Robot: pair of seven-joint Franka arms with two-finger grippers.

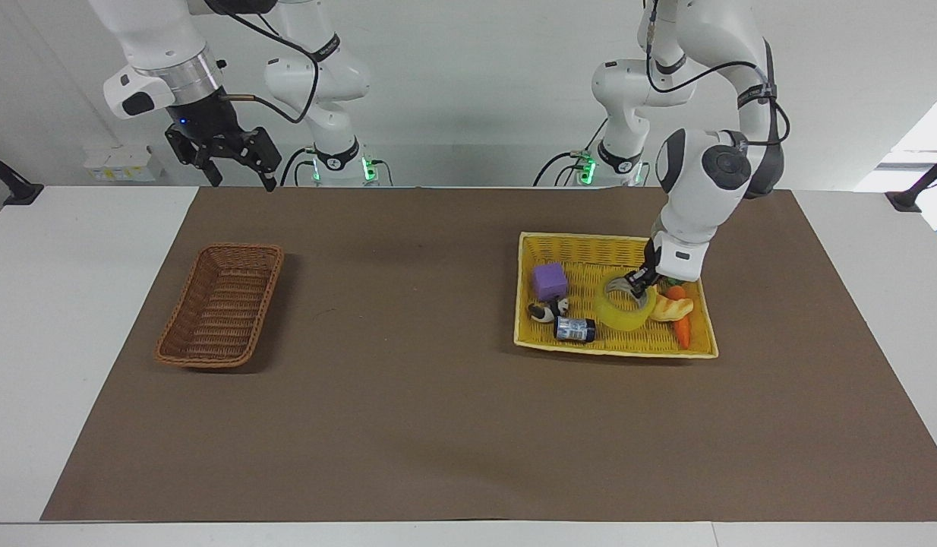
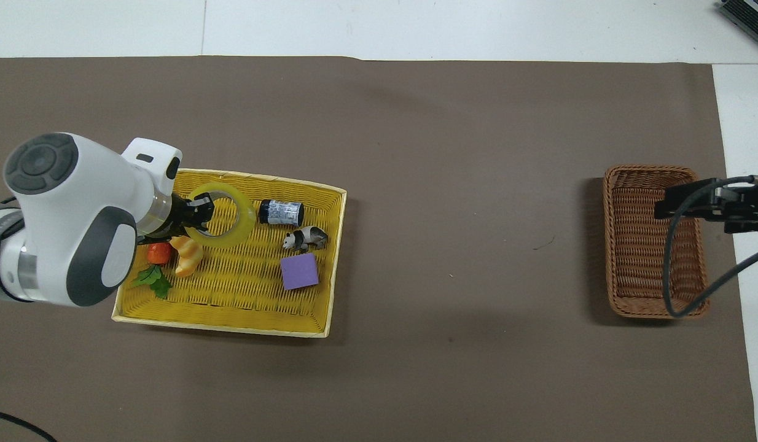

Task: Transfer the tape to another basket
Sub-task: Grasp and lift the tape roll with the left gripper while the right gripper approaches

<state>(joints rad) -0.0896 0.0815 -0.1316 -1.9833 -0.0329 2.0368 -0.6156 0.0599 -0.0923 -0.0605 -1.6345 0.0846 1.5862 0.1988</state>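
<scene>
The left gripper [image 1: 637, 284] has its jaws pinched on the wall of the tape [image 1: 626, 307], one finger inside the ring and one outside, on the side of the roll nearest the robots. The tape hangs tilted from that grip, low over the yellow basket [image 1: 539, 340], with the croissant [image 1: 670, 307] and carrot [image 1: 682, 328] just beside it and the small jar [image 1: 575, 330] and panda figure [image 1: 545, 310] close on its other flank. From above, the ring [image 2: 224, 207] sits over the part of the yellow basket [image 2: 231, 326] farther from the robots.

The brown wicker basket [image 1: 219, 305] lies well apart, toward the right arm's end of the desk [image 1: 408, 425]. The right gripper [image 1: 233, 156] waits high in the air near that end, its jaws spread.

To my eye the lift is barely begun. I would raise the roll straight up until its lower edge clears the yellow rim and the toys around it, before any sideways travel. A one-wall pinch lets the ring swing, so a slow, steady carry seems wise. The brown basket looks beyond the left arm's easy reach, so a handover to the waiting arm near the middle may be needed.
</scene>
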